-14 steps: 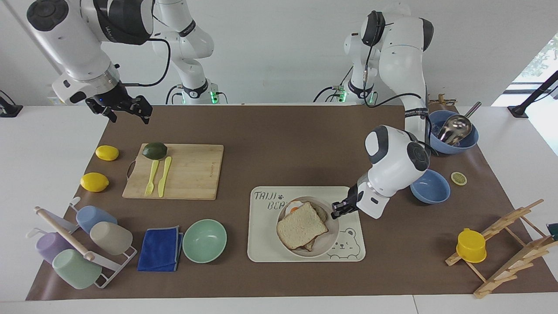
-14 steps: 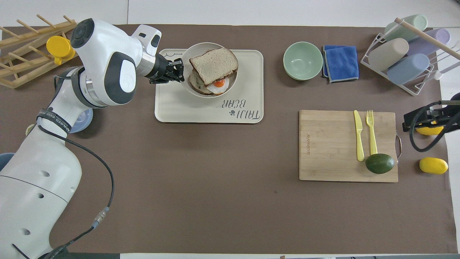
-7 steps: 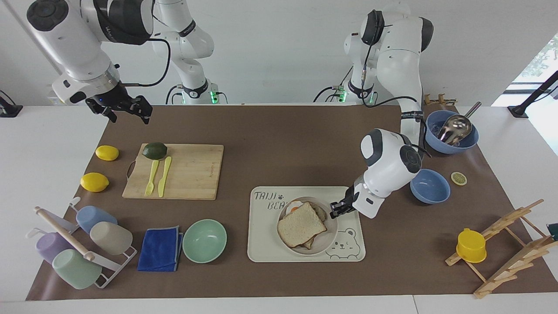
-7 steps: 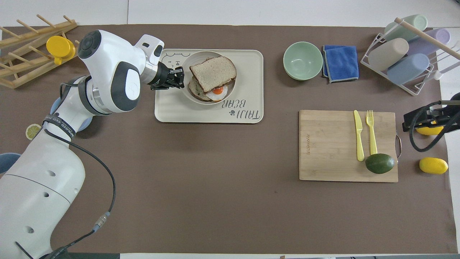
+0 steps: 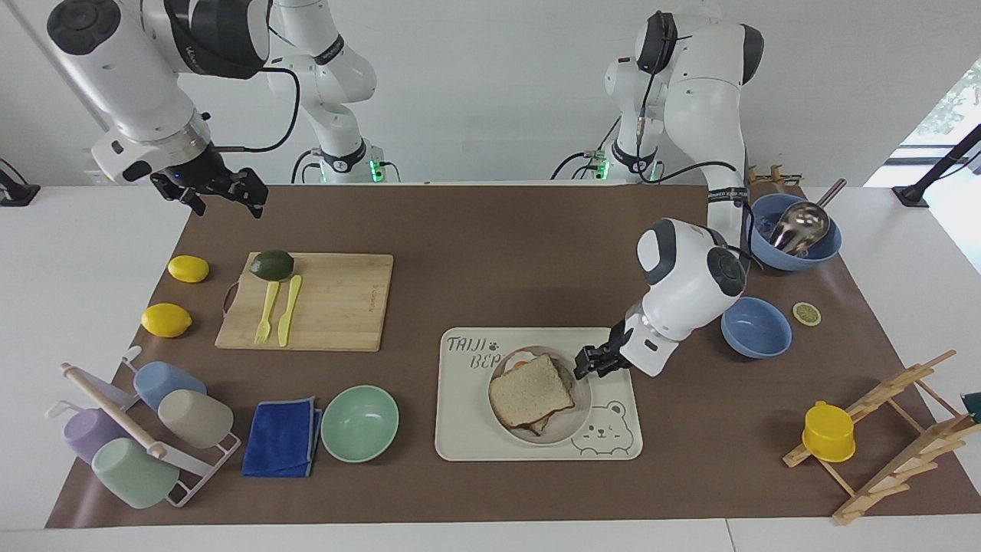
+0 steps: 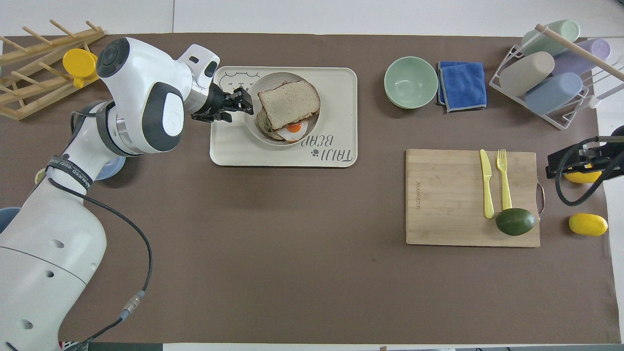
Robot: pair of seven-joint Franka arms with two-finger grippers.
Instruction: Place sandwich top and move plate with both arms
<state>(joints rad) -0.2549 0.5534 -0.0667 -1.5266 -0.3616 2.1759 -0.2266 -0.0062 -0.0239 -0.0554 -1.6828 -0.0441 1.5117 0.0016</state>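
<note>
Overhead view first: the cream tray (image 6: 336,87) carries printed lettering that reads "TAIJI BEAR" beside a small paw mark, and in the facing view a bear face is drawn on its corner farthest from the robots. The plate (image 5: 576,418) sits on this tray, and in it lies a slice of bread with a fried egg (image 6: 294,128) (yolk orange), with the sandwich top (image 6: 288,98) laid over it, slightly askew. That top slice is pale brown, speckled, plain-faced, with a darker crust.

The left gripper (image 5: 586,362) hangs at the plate's rim on the tray's left-arm side; its fingers are apart, not pinching the rim. The right gripper (image 5: 222,192) waits well away from the tray, over the mat's edge by the lemons, fingers spread with nothing between them.

A mint-green bowl (image 5: 359,423) stands beside the tray, toward the right arm's end, with nothing visible inside.
</note>
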